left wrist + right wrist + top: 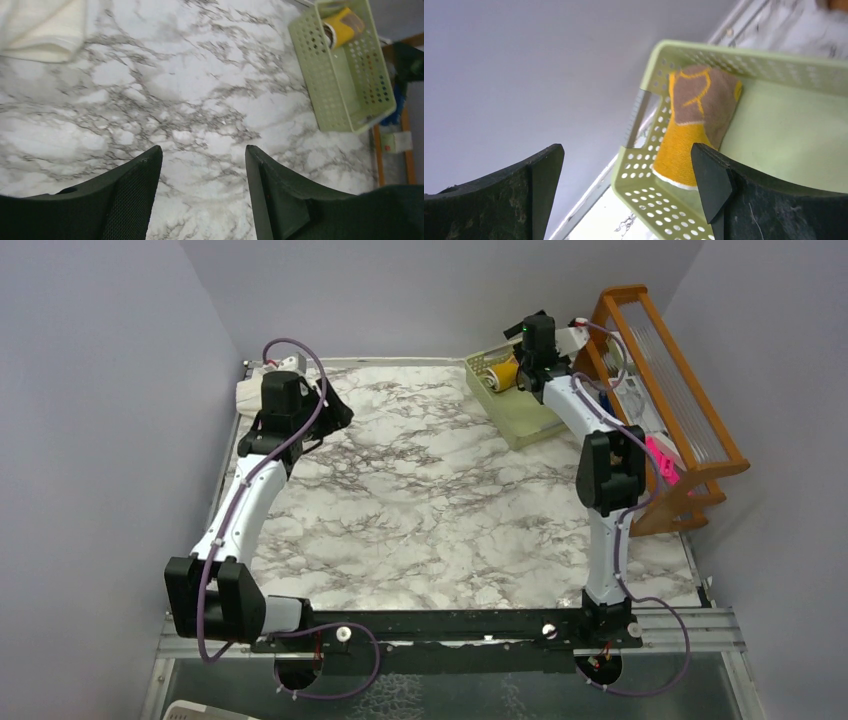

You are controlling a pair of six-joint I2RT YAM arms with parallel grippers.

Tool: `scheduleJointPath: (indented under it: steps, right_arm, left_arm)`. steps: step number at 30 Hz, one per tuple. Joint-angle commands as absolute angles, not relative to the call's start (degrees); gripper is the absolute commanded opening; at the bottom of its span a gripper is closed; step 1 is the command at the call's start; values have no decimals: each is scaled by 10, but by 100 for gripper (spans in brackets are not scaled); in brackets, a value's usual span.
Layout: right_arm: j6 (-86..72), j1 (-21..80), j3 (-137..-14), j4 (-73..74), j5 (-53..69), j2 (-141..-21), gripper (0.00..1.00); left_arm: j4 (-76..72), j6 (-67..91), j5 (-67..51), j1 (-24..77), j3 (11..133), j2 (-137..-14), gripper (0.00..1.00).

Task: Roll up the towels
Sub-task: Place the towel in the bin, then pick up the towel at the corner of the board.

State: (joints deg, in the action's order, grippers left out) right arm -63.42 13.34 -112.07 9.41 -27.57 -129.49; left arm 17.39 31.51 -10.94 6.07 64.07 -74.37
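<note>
At the upper left of the top view, a cream towel (pixel 250 395) lies on the far left corner of the marble table (pixel 430 500). It looks soft and folded, with a rounded edge. The left gripper (pixel 202 150) is near it, a little to the right, up over the table. Its two black fingers stand partly apart. Nothing is between them, only marble below, and they touch nothing. The left arm (pixel 240 505) goes up the left side of the picture from its base at the bottom and tips the hand toward the right.

At the upper right, a pale green basket (pixel 520 405) sits on the table. A yellow towel roll (pixel 684 150) lies inside it at one end, against the wall full of little holes. One end of the roll is brown with yellow lines. The right gripper (pixel 626 150) hangs over that end of the basket. Its fingers are spread very wide, hold nothing and do not touch the roll. The right arm (pixel 600 540) rises from the lower right, bends at the elbow and reaches to the top of the picture.

Farthest right, a wooden rack (pixel 690 390) stands by the table edge, with a pink thing (pixel 660 460) inside it
</note>
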Motion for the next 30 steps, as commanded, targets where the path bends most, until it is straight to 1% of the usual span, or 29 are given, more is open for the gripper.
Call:
scheduleJointPath:
  steps: [1, 3, 4, 5, 6, 10, 13, 18, 23, 25, 27, 29, 30]
  right_arm:
    - [-521, 135, -1051, 11, -307, -1200, 100]
    - [-467, 136, -981, -48, -279, -1146, 100]
    - [-450, 137, -945, -69, -263, -1120, 100]
    - [-422, 138, -912, -86, -251, -1094, 100]
    - [-400, 141, -876, -106, -243, -1070, 100]
    - [-348, 158, -732, -169, -222, -960, 100]
    - [-331, 168, -635, -194, -167, -879, 100]
    - [-318, 191, -556, -119, -126, -786, 99]
    - [-334, 199, -461, -137, -65, -749, 98]
    - [-335, 202, -439, -132, -48, -742, 97]
    - [-330, 203, -420, -124, -43, -729, 97]
    - [-321, 203, -406, -121, -47, -713, 97]
    - [-316, 203, -403, -120, -49, -705, 97]
  left_arm:
    - [222, 297, 37, 31, 681, -781, 72]
    - [223, 299, 87, 28, 700, -808, 76]
    - [228, 300, 107, 27, 715, -827, 81]
    - [230, 298, 129, 25, 735, -850, 96]
    - [231, 293, 153, 25, 753, -873, 98]
    - [252, 266, 247, 19, 841, -1000, 99]
    - [258, 263, 270, -9, 909, -1095, 99]
    - [287, 280, 217, -63, 1026, -1235, 99]
    - [325, 280, 168, -68, 1129, -1355, 99]
    - [335, 275, 169, -67, 1149, -1390, 98]
    - [341, 264, 191, -59, 1162, -1400, 95]
    - [341, 261, 179, -59, 1165, -1400, 89]
    - [340, 258, 172, -60, 1165, -1401, 84]
